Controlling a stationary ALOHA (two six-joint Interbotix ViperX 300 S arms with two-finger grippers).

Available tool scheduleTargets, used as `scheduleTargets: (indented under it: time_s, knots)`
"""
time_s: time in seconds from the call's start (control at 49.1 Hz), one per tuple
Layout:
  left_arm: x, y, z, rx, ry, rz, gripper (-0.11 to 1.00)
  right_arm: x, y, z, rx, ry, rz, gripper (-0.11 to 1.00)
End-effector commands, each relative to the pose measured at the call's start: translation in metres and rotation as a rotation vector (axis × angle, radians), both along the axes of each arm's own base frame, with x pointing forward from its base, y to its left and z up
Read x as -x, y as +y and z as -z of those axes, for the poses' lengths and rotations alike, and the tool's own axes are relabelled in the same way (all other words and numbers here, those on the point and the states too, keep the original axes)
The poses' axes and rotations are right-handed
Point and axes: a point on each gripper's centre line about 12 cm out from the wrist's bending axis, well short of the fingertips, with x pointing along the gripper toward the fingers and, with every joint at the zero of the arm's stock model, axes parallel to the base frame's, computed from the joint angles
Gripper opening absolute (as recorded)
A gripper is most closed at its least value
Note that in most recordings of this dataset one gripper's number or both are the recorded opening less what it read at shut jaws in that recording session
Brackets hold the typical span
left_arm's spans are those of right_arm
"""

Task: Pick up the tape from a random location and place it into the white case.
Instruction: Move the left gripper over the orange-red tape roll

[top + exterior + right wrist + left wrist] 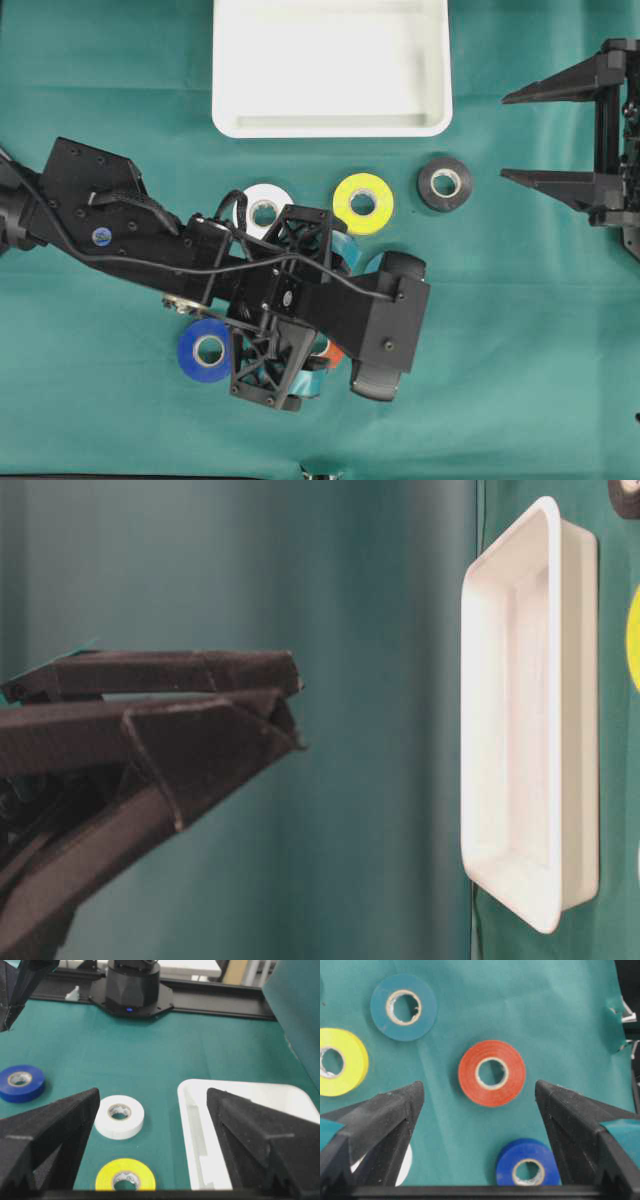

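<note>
The white case (330,125) lies at the far middle of the green cloth with nothing in it, also seen past my right fingers (235,1120). Several tape rolls lie flat in front of it. My left gripper (479,1087) points down, open, held above the cloth (298,712), and the red roll (468,1074) lies below the gap between its jaws. From overhead the left gripper (300,305) hides most of that red roll (333,353). My right gripper (505,136) stands open and holds nothing at the far right, level with the black roll (445,200).
Around the red roll lie a teal roll (380,1007), a yellow roll (363,222), a white roll (263,192) and a blue roll (190,350). The right wrist view shows the white roll (120,1130) and yellow roll (107,1172) left of the case.
</note>
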Motion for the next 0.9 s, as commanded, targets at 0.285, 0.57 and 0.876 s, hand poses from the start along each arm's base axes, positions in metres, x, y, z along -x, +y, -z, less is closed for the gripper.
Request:
scheduleTargets:
  time_s: [0.285,0.57,0.876]
  knots:
    - [0.0,0.002,-0.014,0.007,-0.039,-0.002,0.97,-0.004,-0.001,-0.008,0.001,-0.015,0.001,0.88]
    - [0.0,0.007,-0.002,-0.002,-0.023,-0.011,0.97,-0.005,-0.001,-0.007,0.002,-0.012,0.001,0.88]
    - [-0.001,0.008,0.027,0.002,-0.046,-0.009,0.97,-0.005,0.0,-0.007,0.01,-0.01,0.0,0.88]
